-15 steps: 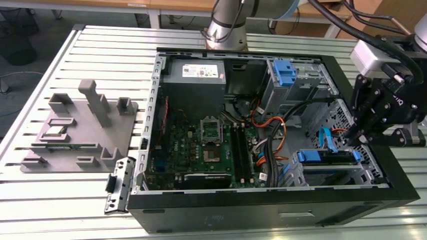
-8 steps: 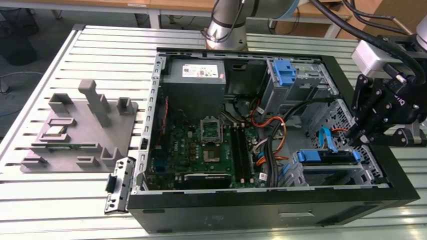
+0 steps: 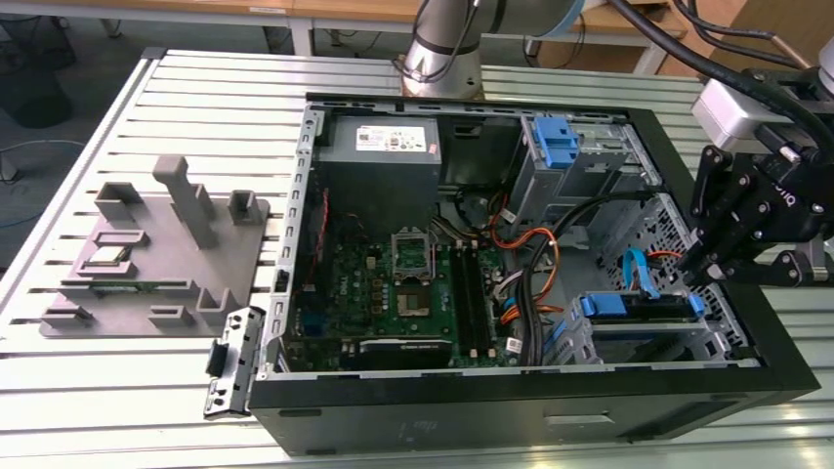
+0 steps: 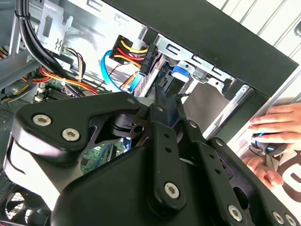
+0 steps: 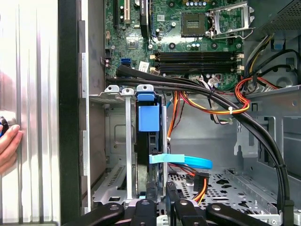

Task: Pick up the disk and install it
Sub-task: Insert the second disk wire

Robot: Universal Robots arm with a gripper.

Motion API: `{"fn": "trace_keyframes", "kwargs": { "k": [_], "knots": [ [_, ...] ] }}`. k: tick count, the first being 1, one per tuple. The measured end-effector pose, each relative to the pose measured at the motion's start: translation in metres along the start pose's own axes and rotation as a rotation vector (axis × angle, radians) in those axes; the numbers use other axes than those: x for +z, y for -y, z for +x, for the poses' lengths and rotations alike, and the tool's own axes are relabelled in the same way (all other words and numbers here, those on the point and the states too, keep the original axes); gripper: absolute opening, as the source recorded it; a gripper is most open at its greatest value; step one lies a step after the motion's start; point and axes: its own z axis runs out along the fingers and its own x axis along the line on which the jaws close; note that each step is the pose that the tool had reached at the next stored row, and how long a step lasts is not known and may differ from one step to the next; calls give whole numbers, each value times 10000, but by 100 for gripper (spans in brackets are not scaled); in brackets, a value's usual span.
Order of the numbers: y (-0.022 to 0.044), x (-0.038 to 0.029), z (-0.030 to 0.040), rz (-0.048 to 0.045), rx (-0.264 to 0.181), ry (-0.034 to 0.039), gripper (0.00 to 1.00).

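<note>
The disk (image 3: 639, 309) sits on edge in the lower drive cage at the exterior view's right of the open computer case, with blue rails at its ends. In the first wrist view the disk (image 5: 149, 141) is slotted between the cage's metal walls, a blue tab on its end. My gripper (image 3: 701, 274) hovers just above that cage, apart from the disk. Its thin black fingers stand close together with nothing between them, and the gripper (image 5: 160, 192) points along the disk's edge. In the second wrist view the gripper (image 4: 170, 104) aims at the cage.
A blue data cable (image 5: 181, 160) and orange-yellow power wires (image 5: 211, 106) cross beside the cage. The motherboard (image 3: 391, 293) and grey power-supply box (image 3: 381, 142) fill the case. A grey fixture (image 3: 156, 244) lies outside it. A person's hand (image 4: 277, 117) rests beyond the case wall.
</note>
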Motion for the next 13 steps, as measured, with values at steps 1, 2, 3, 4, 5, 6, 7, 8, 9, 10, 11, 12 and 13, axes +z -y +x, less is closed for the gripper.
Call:
{"fn": "trace_keyframes", "kwargs": {
  "k": [1, 2, 3, 4, 5, 6, 7, 8, 9, 10, 11, 12, 13],
  "knots": [
    [0, 0, 0, 0, 0, 1, 23],
    [0, 0, 0, 0, 0, 0, 23],
    [0, 0, 0, 0, -1, 0, 23],
    [0, 0, 0, 0, 0, 0, 23],
    [0, 0, 0, 0, 0, 1, 23],
    [0, 0, 0, 0, 0, 1, 23],
    [0, -1, -4, 0, 0, 0, 23],
    [0, -1, -13, 0, -1, 0, 23],
    [-1, -1, -27, 0, 0, 0, 23],
    [-1, -1, -42, 0, 0, 0, 23],
    [-2, -1, -58, 0, 0, 0, 23],
    [-3, -2, -74, 0, 0, -1, 23],
    [-3, -2, -90, 0, 0, -1, 23]
  ]
}}
